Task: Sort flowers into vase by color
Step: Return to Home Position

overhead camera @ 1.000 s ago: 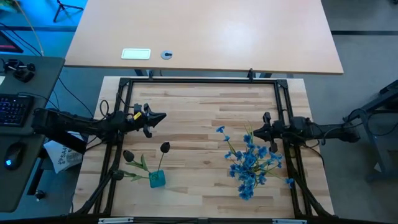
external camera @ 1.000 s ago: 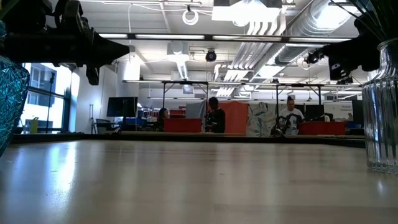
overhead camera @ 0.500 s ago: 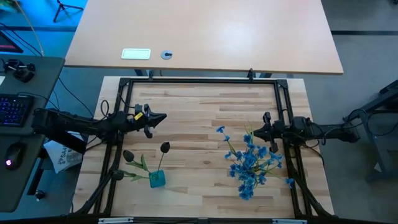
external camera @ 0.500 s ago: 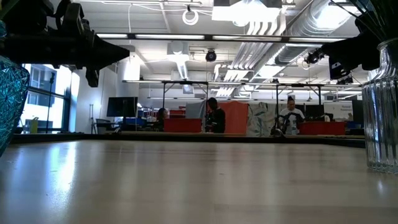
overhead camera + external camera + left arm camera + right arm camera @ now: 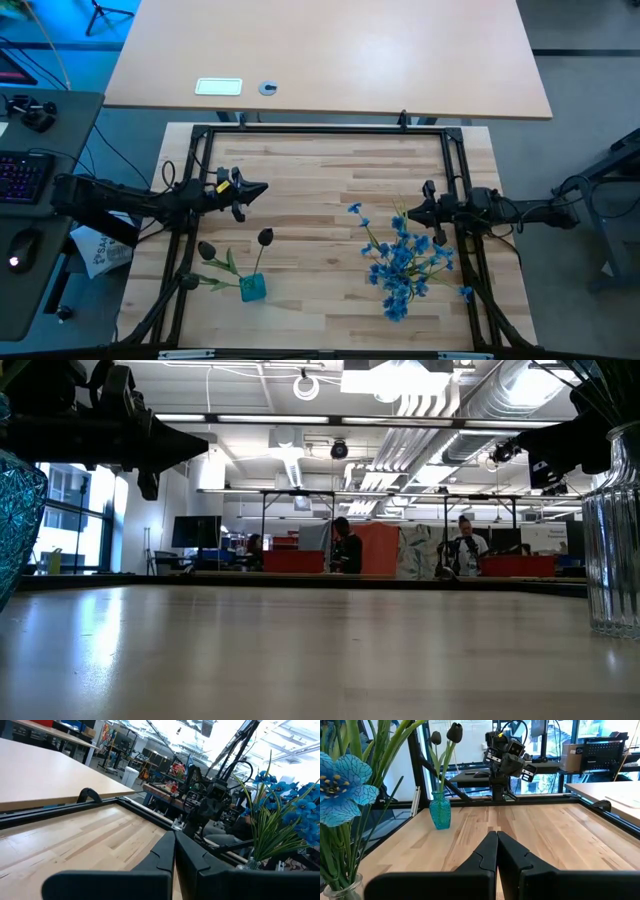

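Looking across the wooden table point(image 5: 320, 170) into a workshop point(image 5: 300, 510), we see blue flowers point(image 5: 400, 262) upright in the clear vase point(image 5: 612, 550); left gripper point(image 5: 262, 187) and right gripper point(image 5: 399, 212) both pinched closed.

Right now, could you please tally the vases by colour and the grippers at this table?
Teal vase: 1
Transparent vase: 1
Grippers, jaws shut: 2 (left gripper, right gripper)
Total: 4

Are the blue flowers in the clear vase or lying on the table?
In. The blue flowers stand bunched, stems in the clear vase; none lies loose on the table.
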You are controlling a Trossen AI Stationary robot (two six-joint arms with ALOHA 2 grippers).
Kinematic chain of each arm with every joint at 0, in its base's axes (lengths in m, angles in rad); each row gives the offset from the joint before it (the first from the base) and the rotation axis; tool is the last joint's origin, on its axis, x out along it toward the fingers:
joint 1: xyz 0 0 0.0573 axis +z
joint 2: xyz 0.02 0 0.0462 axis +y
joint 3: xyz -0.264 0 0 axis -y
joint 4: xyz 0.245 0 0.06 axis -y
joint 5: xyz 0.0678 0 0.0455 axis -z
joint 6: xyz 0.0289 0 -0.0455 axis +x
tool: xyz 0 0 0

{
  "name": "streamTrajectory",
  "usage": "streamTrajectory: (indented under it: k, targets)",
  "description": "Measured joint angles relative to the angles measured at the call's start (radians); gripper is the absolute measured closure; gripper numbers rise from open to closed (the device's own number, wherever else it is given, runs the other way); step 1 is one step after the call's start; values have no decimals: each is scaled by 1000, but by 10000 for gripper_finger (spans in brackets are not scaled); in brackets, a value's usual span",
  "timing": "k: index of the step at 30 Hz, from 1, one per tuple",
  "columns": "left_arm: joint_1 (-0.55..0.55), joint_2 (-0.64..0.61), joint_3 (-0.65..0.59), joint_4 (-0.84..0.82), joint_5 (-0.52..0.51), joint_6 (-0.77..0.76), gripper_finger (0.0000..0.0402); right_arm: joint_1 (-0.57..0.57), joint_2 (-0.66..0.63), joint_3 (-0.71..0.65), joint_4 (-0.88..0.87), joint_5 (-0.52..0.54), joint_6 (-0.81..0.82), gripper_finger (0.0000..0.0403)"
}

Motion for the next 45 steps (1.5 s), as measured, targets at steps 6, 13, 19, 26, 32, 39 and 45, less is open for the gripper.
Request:
streamTrajectory:
  k: [6, 13, 19, 26, 32, 39, 45]
  targets:
    - [0, 0, 0, 0, 0, 0, 401, 0, 0, 0, 0, 0, 0, 402]
    - [0, 0, 0, 0, 0, 0, 401, 0, 0, 0, 0, 0, 0, 402]
    - [-10, -28, 0, -71, -7, 106, 401, 0, 1, 0, 1, 0, 0, 402]
    - [-77, -379, 0, -519, -7, 201, 401, 0, 1, 0, 1, 0, 0, 402]
    - [-78, -649, 0, -751, -8, 178, 401, 0, 0, 0, 1, 0, 0, 402]
    - [-79, -782, 1, -842, 60, 253, 402, 0, 0, -1, 2, 1, 0, 402]
    - [-79, -782, 0, -846, 122, 228, 401, 0, 1, 0, -3, 1, 0, 402]
